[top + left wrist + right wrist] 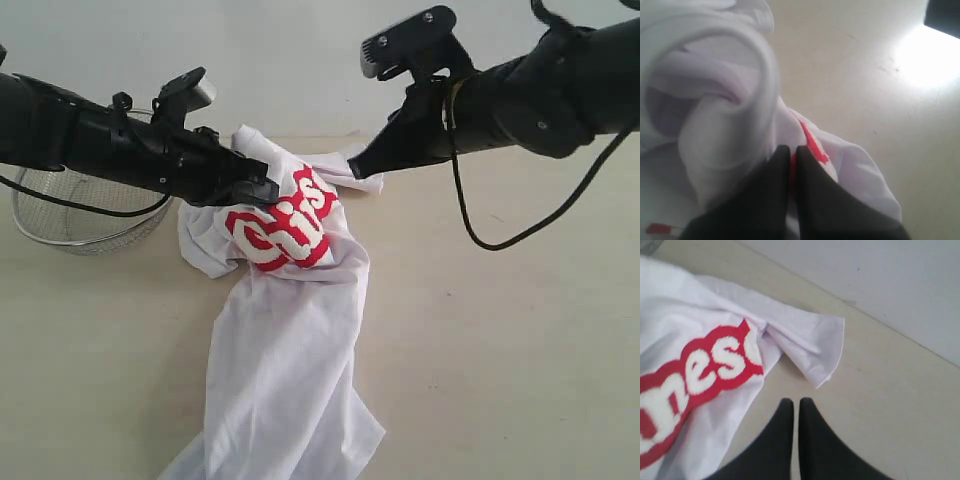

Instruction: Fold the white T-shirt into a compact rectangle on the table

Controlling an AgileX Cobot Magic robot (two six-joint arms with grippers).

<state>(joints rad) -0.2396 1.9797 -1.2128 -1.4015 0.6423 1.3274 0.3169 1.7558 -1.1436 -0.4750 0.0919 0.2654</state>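
Metal wire-mesh bowl [60, 215] sat far left on the surface [500, 340], a rigid open lattice, not part of the job; left claw [266, 190] was together, tips pinched on a bunched fold of the white T-shirt [285, 340] beside the red band [285, 228], with a sliver of red cloth between the tips in the left wrist view; shirt lay mid-surface, crumpled at the top near both claws, long twisted body trailing toward the near edge; cotton looked thin, limp and wrinkly, rolled into soft tubes around the left claw; band lettering was white with fuzzy edges; right claw [792, 402] was together and held nothing, tips over bare surface just beside the short sleeve [812, 342], its edge flat with one corner turned; surface was matte pale beige with faint specks.

Judgement: step in hand looked like spreading the shirt flat before any fold; doing it well likely meant the right claw opening and taking the sleeve hem or shoulder, not loose mid-cloth; both claws pulling apart evenly and low to take the twist out; staying clear of the bowl; pinching one layer only, or the whole bunch would drag along.
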